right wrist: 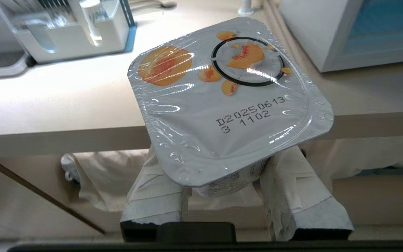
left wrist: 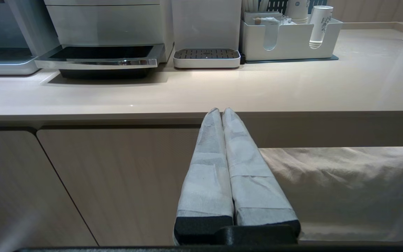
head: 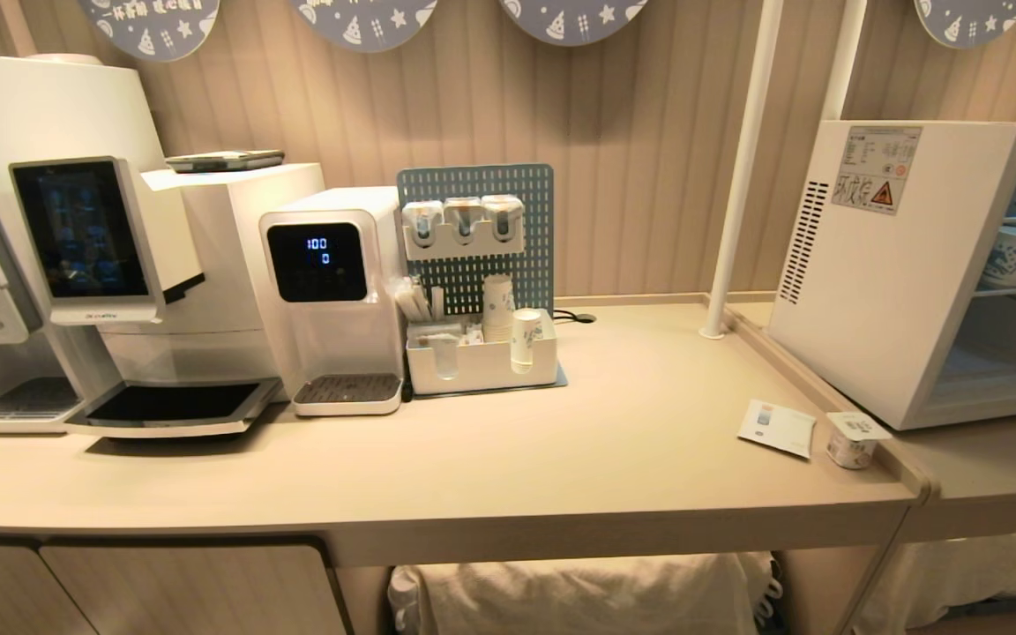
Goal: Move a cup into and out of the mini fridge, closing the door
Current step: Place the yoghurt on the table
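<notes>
My right gripper point(right wrist: 222, 164) is shut on a small sealed cup point(right wrist: 222, 105) with a white foil lid printed with peach pieces. It holds the cup in front of the counter's front edge. The mini fridge point(head: 878, 291) stands at the counter's right end, and a corner of the mini fridge point(right wrist: 313, 31) shows beyond the held cup. Its inside is visible, with a blue-printed paper cup point(head: 1011, 256) on a wire shelf. The door is out of view. My left gripper point(left wrist: 221, 111) is shut and empty, parked low before the cabinet front.
A second small sealed cup point(head: 852, 438) and a white card point(head: 777, 428) lie on the counter point(head: 561, 459) near the fridge. At the back are a coffee machine point(head: 102, 265), water dispenser point(head: 332, 291), cup organiser point(head: 481, 362) and white pole point(head: 737, 176). Cloth point(head: 578, 591) hangs under the counter.
</notes>
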